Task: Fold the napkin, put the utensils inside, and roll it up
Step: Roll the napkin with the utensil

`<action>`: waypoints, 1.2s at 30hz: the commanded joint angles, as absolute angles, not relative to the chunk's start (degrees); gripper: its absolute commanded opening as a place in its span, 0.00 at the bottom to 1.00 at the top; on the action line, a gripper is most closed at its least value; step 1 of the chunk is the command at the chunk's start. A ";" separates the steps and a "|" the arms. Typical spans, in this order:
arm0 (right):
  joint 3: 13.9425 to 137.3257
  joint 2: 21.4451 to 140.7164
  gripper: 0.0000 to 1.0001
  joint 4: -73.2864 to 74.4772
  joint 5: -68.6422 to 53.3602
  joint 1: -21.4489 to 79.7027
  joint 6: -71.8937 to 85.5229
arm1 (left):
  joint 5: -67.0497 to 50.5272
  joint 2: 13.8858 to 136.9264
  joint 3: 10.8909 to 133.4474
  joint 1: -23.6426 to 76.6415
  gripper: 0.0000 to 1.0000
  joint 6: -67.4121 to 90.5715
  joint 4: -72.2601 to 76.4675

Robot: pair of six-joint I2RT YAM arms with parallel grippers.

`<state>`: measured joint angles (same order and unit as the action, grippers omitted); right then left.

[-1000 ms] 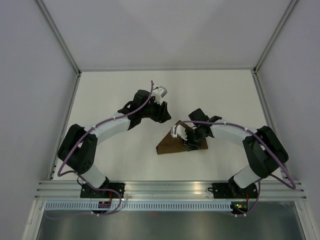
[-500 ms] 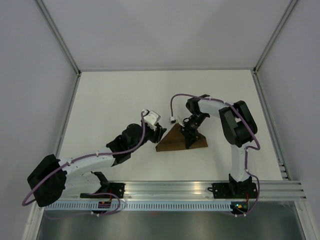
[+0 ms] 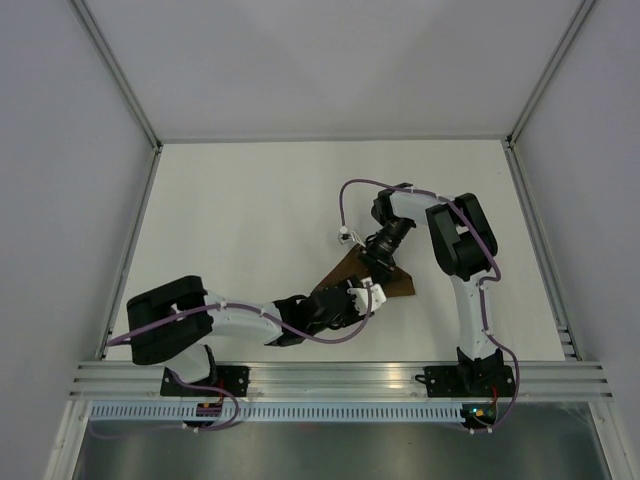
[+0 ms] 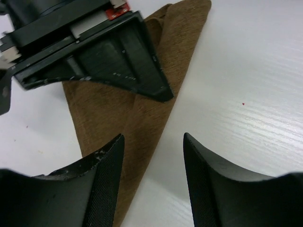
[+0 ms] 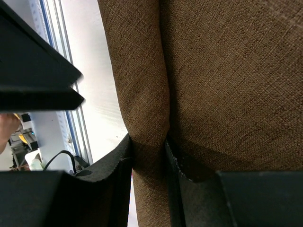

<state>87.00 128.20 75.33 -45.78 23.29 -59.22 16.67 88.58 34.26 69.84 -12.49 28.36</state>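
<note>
As the right gripper (image 5: 147,146) pinches the dark-brown fabric napkin (image 5: 227,71) at five o'clock, cloth bunches. The left gripper (image 4: 152,139) gapes at seven o'clock.

The flat white table (image 3: 250,190) is lying open across its far and left stretches. Near its front centre, the white left arm (image 3: 240,318) and white right arm (image 3: 468,300) are crowding over the folded dark-brown cloth napkin (image 3: 398,285), blocking approach there.

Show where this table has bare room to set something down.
Free: the far stretch of the table along the back wall; the left side beyond the left arm; a strip between the right arm and right wall. Crowded: where left pincer and right pincer meet at the napkin.
</note>
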 commanded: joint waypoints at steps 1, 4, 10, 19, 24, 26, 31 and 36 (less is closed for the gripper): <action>87.28 132.36 0.20 69.70 -40.87 23.29 -61.96 | 15.82 92.10 39.01 70.75 0.59 -19.33 29.44; 87.71 132.80 0.20 69.43 -40.96 23.29 -61.88 | 14.50 95.53 40.95 70.75 0.59 -20.65 29.09; 88.94 134.21 0.19 69.79 -40.87 23.20 -61.43 | 13.53 100.81 42.10 70.75 0.59 -21.01 29.27; 89.21 134.83 0.19 69.87 -40.87 23.20 -61.35 | 16.53 106.87 43.15 70.49 0.48 -20.57 29.62; 89.12 133.86 0.20 70.22 -40.96 23.20 -61.35 | 11.53 106.88 43.77 68.38 0.16 -18.81 26.20; 89.12 133.16 0.22 70.57 -41.22 23.20 -61.35 | 8.11 106.61 43.77 67.24 0.15 -18.37 24.18; 89.03 130.96 0.44 70.84 -41.75 23.20 -60.56 | 1.77 105.91 44.12 65.22 0.07 -17.49 20.13; 87.90 125.52 0.61 71.11 -42.19 23.20 -60.38 | -5.62 105.91 45.44 63.02 0.02 -15.91 16.88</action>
